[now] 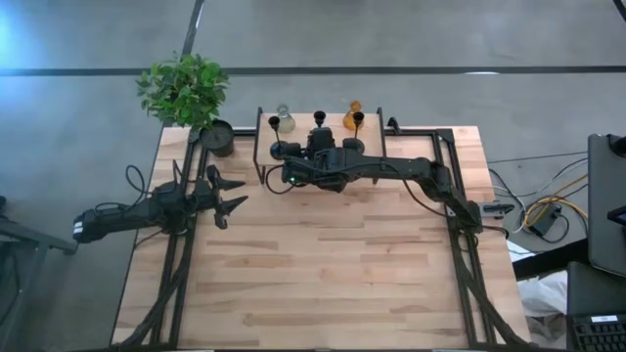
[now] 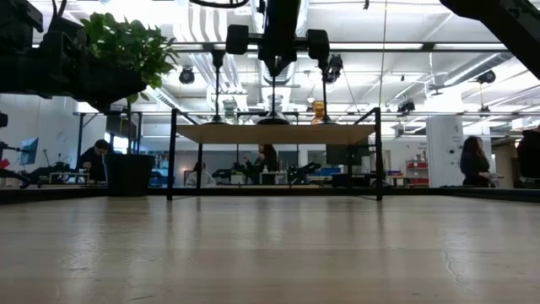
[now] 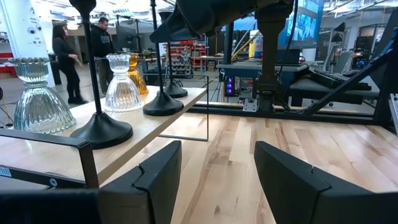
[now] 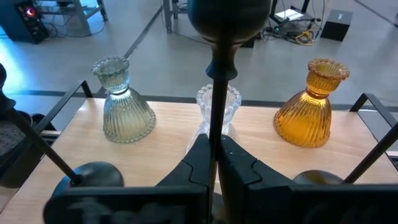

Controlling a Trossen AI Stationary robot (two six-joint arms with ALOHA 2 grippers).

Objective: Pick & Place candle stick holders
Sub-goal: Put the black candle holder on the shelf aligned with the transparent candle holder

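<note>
A low wooden shelf (image 3: 155, 127) stands at the table's far edge. On it stand three slim black candle stick holders (image 3: 99, 129) (image 3: 163, 104) (image 3: 175, 92). Behind them stand three glass ones: olive-green (image 4: 124, 115), clear (image 4: 229, 102) and amber (image 4: 308, 109). My right gripper (image 4: 215, 158) reaches over the shelf from the near side and is shut on the middle black holder (image 4: 229, 15). My left gripper (image 1: 235, 193) waits open at the table's left, level and pointing right across the table, with nothing between its fingers. My right gripper pinches the thin stem (image 4: 214, 118) of the middle black holder between its two fingers (image 4: 198, 163), well below the cup. The fingers come from the table's near side, slanting a little down, and lie across the stem. The holder stands upright with its disc base (image 3: 163, 106) on the shelf.
A black pot (image 1: 217, 138) with a green plant (image 1: 184, 86) stands at the far left corner, beside the shelf. The shelf's black frame posts (image 2: 172, 152) rise from the table. Bare wood (image 1: 333, 264) lies between the shelf and the near edge.
</note>
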